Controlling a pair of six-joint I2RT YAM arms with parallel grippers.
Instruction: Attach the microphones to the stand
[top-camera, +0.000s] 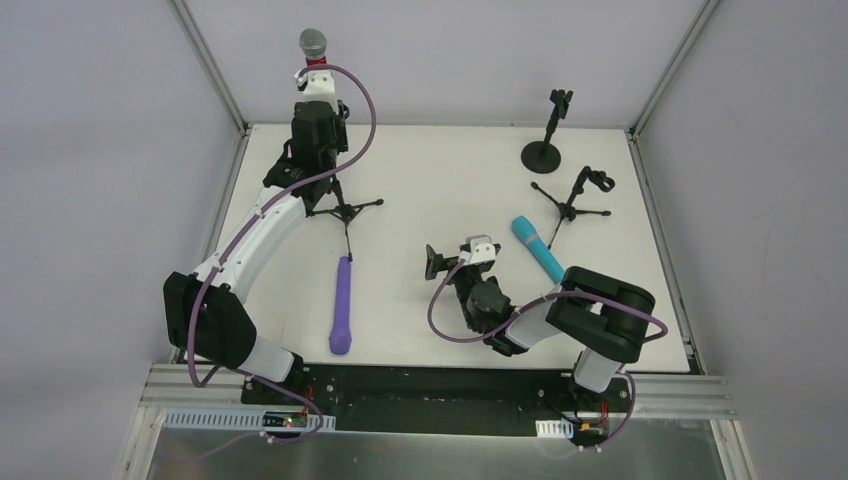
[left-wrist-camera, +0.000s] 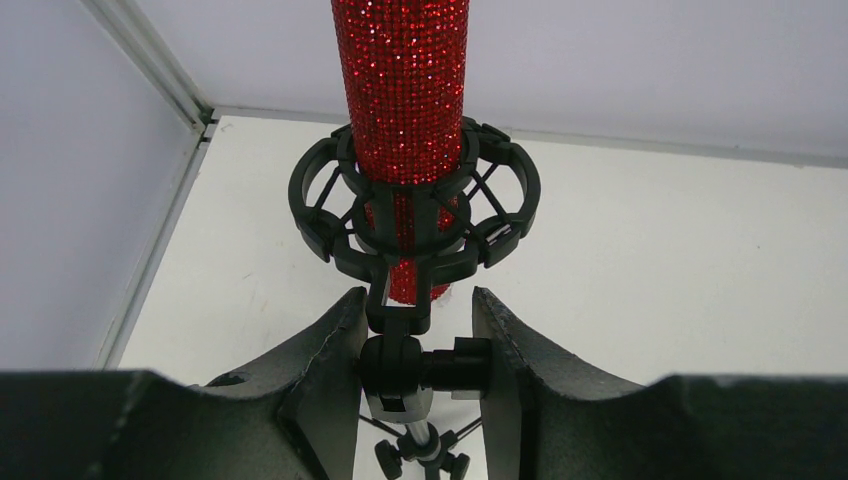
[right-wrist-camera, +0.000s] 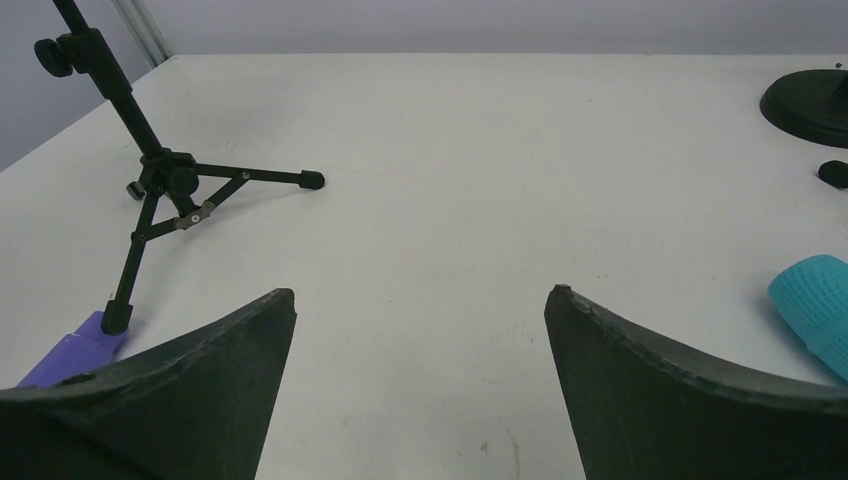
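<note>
Red glitter-covered stick microphone with grey mesh head: upright, barrel passing down through the black ring shock mount of the black tripod stand at the far left of the white desk. Lower end shows below the ring, so it is judged seated. The left hand points nearly level at the mount from the near side. Its fingers appear pinched on the black swivel joint under the mount, not on the barrel. The top view hides the mount behind the arm; only the left wrist view shows it. All-purple stick microphone: flat, long axis near-to-far, nearer the left arm. All-cyan stick microphone: flat, diagonal, just right of the right hand, which is spread and empty.
</note>
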